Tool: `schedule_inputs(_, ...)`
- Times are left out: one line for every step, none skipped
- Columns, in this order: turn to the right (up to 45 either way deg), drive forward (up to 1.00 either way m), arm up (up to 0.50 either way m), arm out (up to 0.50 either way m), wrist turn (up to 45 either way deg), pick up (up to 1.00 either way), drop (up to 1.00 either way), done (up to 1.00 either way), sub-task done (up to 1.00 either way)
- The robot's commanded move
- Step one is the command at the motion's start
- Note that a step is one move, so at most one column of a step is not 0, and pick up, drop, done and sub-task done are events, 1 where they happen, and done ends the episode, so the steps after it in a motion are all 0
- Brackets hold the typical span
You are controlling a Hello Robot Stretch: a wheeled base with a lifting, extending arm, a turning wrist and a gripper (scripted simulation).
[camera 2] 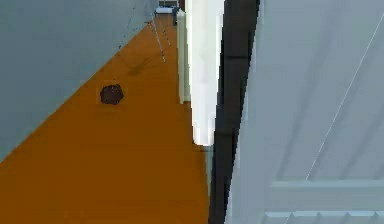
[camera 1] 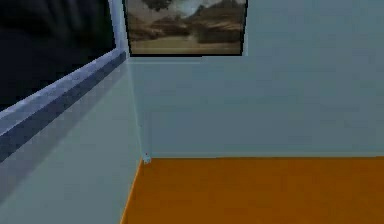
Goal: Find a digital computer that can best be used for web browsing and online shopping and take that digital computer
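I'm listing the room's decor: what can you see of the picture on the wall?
The picture hangs flat on the pale blue wall, its top cut off by the forward view's upper edge. A thin dark frame surrounds a landscape of brown rocky hills under pale cloud. It sits close to the room's corner, near the window; only the wall touches it.

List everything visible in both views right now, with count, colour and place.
framed picture: one, brown-grey landscape in a dark frame, on the far wall at the forward view's top
window: one, dark pane with a grey-blue frame, forward view's left
walls: pale blue-grey, meeting in a corner
floor: orange
small dark object: one, dark brown, on the floor in the arm side view's left, too small to identify
door: one, white, panelled, arm side view's right
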Motion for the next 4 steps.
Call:
schedule_inputs(45.0,0.00,0.00,0.00,0.0,0.00,0.00,0.00,0.00)
schedule_inputs(6.0,0.00,0.00,0.00,0.0,0.00,0.00,0.00,0.00)
schedule_inputs(0.0,0.55,0.00,0.00,0.0,0.00,0.00,0.00,0.00)
schedule_inputs(33.0,0.00,0.00,0.00,0.0,0.00,0.00,0.00,0.00)
